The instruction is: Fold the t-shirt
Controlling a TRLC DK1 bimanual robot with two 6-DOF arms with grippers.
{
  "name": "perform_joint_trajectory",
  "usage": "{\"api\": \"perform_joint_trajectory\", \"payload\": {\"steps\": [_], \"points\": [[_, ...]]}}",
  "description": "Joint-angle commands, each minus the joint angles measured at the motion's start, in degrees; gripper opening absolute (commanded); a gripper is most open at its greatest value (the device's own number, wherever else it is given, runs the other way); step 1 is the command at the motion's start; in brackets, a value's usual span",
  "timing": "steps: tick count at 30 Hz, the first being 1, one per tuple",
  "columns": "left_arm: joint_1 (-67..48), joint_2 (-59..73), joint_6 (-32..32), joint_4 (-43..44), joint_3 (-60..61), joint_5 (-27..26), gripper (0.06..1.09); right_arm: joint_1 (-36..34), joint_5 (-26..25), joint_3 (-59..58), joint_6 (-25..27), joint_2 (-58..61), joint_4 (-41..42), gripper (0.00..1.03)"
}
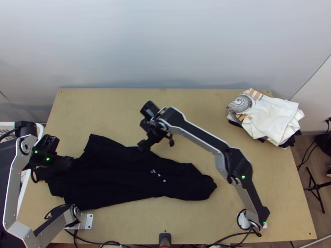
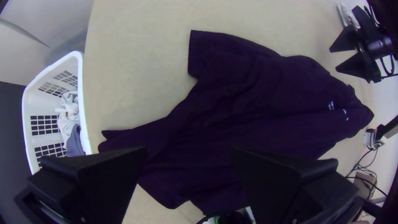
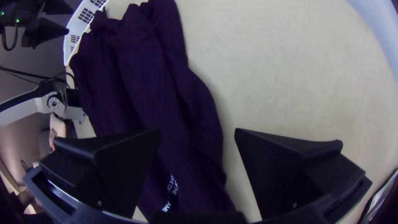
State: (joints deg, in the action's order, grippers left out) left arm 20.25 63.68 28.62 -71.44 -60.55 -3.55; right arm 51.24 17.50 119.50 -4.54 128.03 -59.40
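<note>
With fingers parted, the left gripper [image 2: 188, 166] and right gripper [image 3: 198, 166] should pinch the shirt's [image 1: 120, 177] edges before spreading it.

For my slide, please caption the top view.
Left gripper and right gripper near black t-shirt; clothes pile at right.

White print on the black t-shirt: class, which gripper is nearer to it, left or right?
Right. The right gripper is by the far edge of the black t-shirt, just beyond the white print; the left gripper is at the shirt's left end.
</note>
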Motion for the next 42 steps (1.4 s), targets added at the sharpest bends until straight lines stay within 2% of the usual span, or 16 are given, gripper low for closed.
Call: {"api": "perform_joint_trajectory", "payload": {"steps": [1, 14, 18, 21, 22, 23, 24, 28, 32, 36, 40, 42], "points": [[4.5, -1.5, 3.6, 0.2, 1.7, 0.0, 1.05, 2.6, 0.0, 6.8, -0.8, 6.8, -0.4, 0.82], [8.4, -1.8, 8.2, 1.6, 2.4, 0.0, 1.05, 1.8, 0.0, 8.0, -0.7, 12.1, 0.0, 0.81], [8.7, -1.5, 8.6, 2.3, 2.5, 0.0, 1.05, 1.8, 0.0, 8.0, -0.7, 12.2, 2.0, 0.61], [8.9, -1.4, 8.8, 2.6, 2.7, 0.0, 1.05, 2.1, 0.0, 8.3, -0.7, 12.2, 4.5, 0.37], [9.2, -1.4, 9.1, 2.9, 3.0, 0.0, 1.05, 2.3, 0.0, 8.4, -0.5, 11.9, 5.5, 0.22], [9.3, -1.4, 9.1, 3.0, 3.1, 0.0, 1.05, 2.4, 0.0, 8.5, -0.3, 11.8, 5.9, 0.16], [9.3, -1.4, 9.3, 3.1, 3.4, 0.0, 1.05, 2.4, -0.2, 8.5, 0.1, 11.5, 6.7, 0.04], [10.0, -1.3, 10.1, 3.7, 4.5, -0.1, 1.05, 1.3, -0.8, 7.9, 0.0, 8.6, 6.9, 0.03], [9.7, -0.9, 10.1, 4.6, 4.2, -0.1, 1.05, -3.9, -1.4, 4.0, -1.4, 1.5, 6.8, 0.03], [8.0, 0.5, 9.1, 5.4, 2.9, -0.2, 1.05, -11.8, -1.9, -3.4, -1.4, -7.8, 7.6, 0.03], [1.7, 1.4, 5.7, 5.7, 2.3, -0.2, 1.05, -22.9, -1.9, -12.9, -1.3, -16.5, 10.0, 0.03], [-0.9, 1.5, 4.2, 6.0, 2.5, -0.2, 1.05, -26.4, -1.9, -16.1, -1.1, -18.3, 11.4, 0.03]]}}
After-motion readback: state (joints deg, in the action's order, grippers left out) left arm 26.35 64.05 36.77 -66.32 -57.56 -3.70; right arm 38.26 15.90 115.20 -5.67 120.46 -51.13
